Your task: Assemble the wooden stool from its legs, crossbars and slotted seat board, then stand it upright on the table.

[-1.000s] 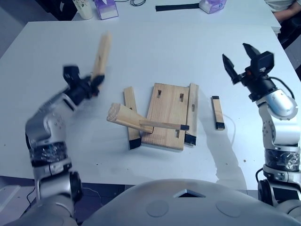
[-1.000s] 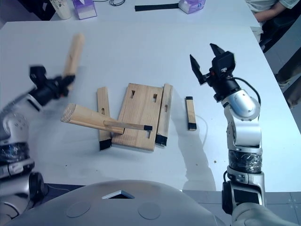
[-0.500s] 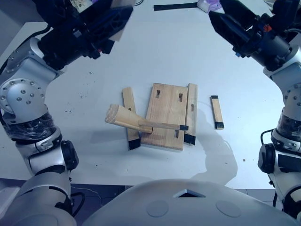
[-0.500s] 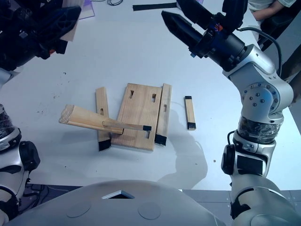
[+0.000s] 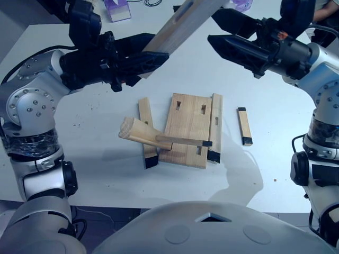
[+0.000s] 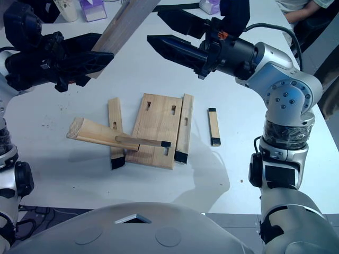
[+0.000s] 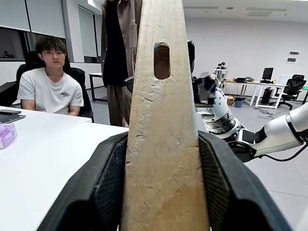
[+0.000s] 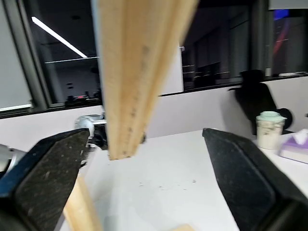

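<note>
My left gripper [image 5: 151,55] is shut on a slotted wooden leg [image 5: 185,21], held high above the table and slanting up toward the right; the leg [image 7: 161,120] fills the gap between the black fingers [image 7: 108,192]. My right gripper [image 5: 212,25] is open, with the leg's [image 8: 134,72] free end near its spread fingers [image 8: 43,178]; contact is unclear. On the table lies the slotted seat board [image 5: 188,129] with a leg [image 5: 215,127] along its right edge. A thick leg [image 5: 139,132] with a crossbar [image 5: 183,141] rests across another leg [image 5: 146,135]. A short crossbar [image 5: 244,126] lies apart on the right.
Two purple boxes [image 6: 92,9] [image 6: 209,5] and a cup [image 6: 68,8] stand at the table's far edge. Bare white tabletop [image 5: 275,106] surrounds the wooden parts on both sides.
Both arms have risen from beside the parts to high above them. The left one carried the leg up and to the right; the open right gripper swung in near the leg's free end.
</note>
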Available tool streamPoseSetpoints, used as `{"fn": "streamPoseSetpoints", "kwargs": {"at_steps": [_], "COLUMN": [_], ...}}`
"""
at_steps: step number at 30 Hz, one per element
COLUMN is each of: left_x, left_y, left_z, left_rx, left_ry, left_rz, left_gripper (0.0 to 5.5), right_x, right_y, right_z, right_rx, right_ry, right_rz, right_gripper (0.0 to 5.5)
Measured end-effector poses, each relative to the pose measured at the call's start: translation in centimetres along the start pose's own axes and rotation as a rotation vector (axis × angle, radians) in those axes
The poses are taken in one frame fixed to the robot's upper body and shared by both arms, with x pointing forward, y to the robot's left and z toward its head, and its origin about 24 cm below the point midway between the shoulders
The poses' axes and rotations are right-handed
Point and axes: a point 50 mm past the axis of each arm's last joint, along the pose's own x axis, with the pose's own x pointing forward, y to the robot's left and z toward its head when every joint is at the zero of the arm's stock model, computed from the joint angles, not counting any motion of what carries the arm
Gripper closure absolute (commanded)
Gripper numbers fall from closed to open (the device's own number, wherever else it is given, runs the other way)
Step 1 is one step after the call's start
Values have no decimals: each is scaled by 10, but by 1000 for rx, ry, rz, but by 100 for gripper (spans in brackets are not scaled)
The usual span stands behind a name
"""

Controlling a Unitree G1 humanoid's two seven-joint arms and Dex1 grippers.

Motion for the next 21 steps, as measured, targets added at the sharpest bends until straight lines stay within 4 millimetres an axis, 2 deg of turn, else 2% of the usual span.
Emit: {"fn": "streamPoseSetpoints", "kwargs": {"at_steps": [6, 12, 21], "left_x": [-2, -2, 1], "left_y": [-3, -6, -8], "left_z": [-7, -10, -12], "left_rx": [-33, -42, -78], "left_ry": [26, 45, 47], "left_rz": [-20, -32, -51], "left_gripper": [348, 348, 348], "right_x": [11, 16, 22], "right_y": [2, 4, 7], "right_z": [6, 2, -5], "right_rx": [-20, -3, 22], "right_ry": [-5, 9, 46], "right_rz": [44, 80, 135], "right_gripper": [117, 117, 246]}}
